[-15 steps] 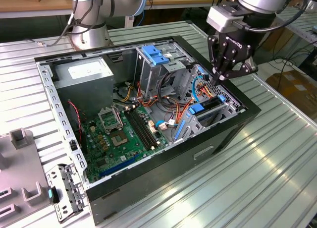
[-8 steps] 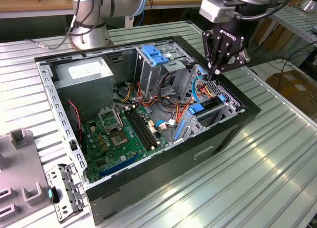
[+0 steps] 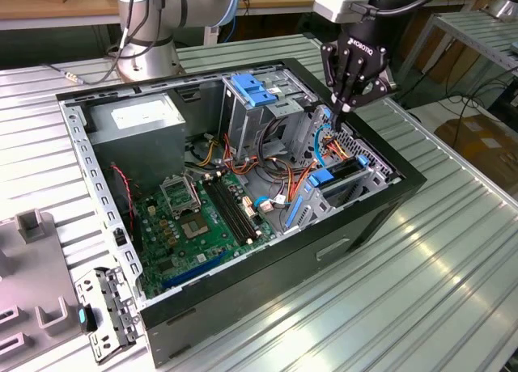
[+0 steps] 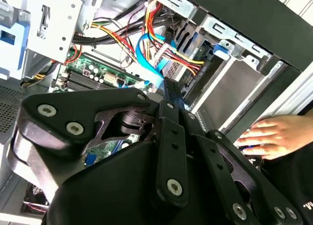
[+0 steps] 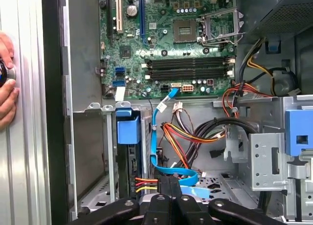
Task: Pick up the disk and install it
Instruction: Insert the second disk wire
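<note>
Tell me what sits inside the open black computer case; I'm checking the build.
Inside the black computer case: green motherboard, grey power supply box, metal drive cage with blue latch, coloured cables. The black gripper hangs over the bay, covering part of it.

Cables (image 5: 176, 137) crowd bay btwn cages.

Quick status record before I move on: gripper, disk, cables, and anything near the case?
gripper: shut, empty, tips down among the cables at the case's exterior-view right
disk: seated upright in its bay, blue carrier tab on top
cables: flat blue cable and red-yellow wire bundle beside the fingertips
hand: a person's, resting outside the case wall
power supply: far corner
</note>
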`<state>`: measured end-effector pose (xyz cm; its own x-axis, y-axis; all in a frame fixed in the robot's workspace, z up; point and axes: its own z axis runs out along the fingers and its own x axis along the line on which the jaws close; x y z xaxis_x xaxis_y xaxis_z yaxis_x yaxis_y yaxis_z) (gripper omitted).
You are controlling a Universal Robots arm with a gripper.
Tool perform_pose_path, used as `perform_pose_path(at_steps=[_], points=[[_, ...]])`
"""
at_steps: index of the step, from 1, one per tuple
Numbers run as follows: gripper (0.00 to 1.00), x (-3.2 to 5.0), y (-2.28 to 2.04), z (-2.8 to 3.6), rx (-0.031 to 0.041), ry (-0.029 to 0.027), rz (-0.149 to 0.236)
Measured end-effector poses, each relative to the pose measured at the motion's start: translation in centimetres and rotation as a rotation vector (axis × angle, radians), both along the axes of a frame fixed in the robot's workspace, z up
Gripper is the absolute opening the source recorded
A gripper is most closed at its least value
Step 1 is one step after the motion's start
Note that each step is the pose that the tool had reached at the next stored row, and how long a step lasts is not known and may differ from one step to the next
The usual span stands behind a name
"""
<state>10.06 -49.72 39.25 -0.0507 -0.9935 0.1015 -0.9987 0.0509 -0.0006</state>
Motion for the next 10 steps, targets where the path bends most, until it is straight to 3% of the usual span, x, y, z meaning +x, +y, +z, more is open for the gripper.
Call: perform_pose_path(at_steps=[3, 5, 9, 10], points=[[0.11, 0.09, 0.13, -0.35, -0.0026, 0.0001, 0.0], [0.24, 0.17, 0.34, -0.66, -0.0132, 0.0001, 0.0], [0.24, 0.42, 0.52, -1.38, -0.0423, 0.0003, 0.0], [0.24, 0.47, 0.53, -1.45, -0.0467, 0.0004, 0.0]])
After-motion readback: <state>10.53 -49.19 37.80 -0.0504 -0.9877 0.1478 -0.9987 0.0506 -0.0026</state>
